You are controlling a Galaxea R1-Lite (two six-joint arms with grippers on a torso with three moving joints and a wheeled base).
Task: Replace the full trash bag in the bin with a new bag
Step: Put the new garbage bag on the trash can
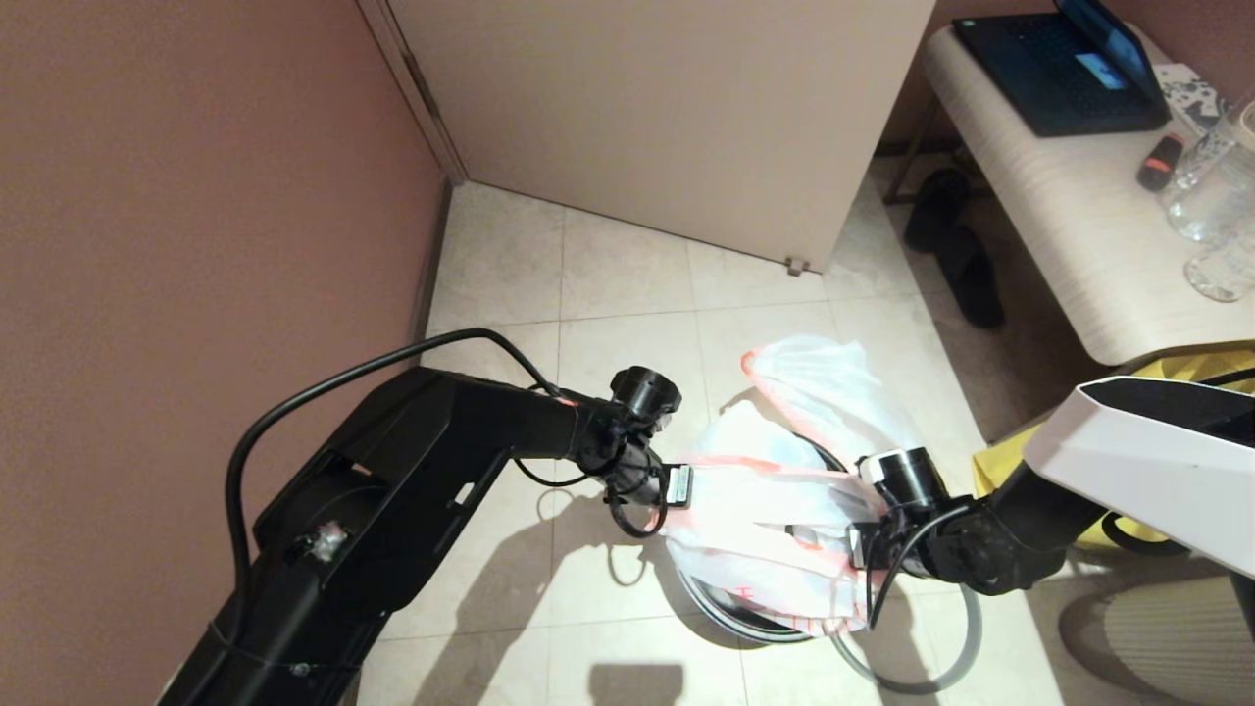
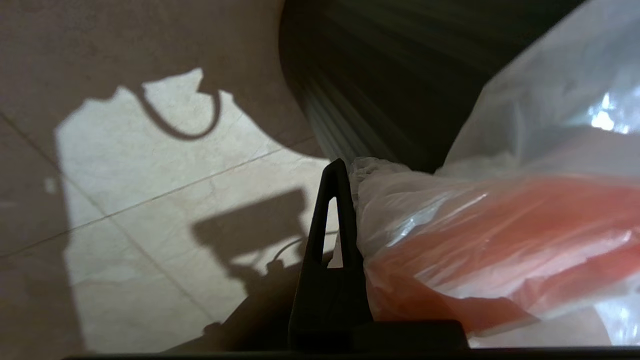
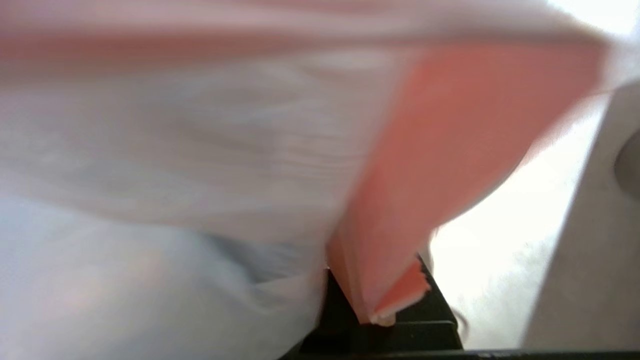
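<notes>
A floor of large pale beige stone tiles (image 1: 627, 294) with thin grout lines meets a matte reddish-brown wall (image 1: 176, 196) on the left and a plain cream panel door (image 1: 667, 108) ahead. At right stands a rounded, pale wood-grain desk (image 1: 1059, 196). Hard light throws sharp shadows across the tiles.

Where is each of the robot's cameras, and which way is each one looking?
Head view: from up on the head, looking down at the thin white plastic bag with a pink band stretched over the round black plastic bin; both arms show, with the left gripper and right gripper each pinching a bag edge.
Left wrist view: behind the left gripper, facing bag, bin wall and tiled floor; one black finger shows.
Right wrist view: behind the right gripper, filled by bag.
Shared: all three show the bag's pink band.
</notes>
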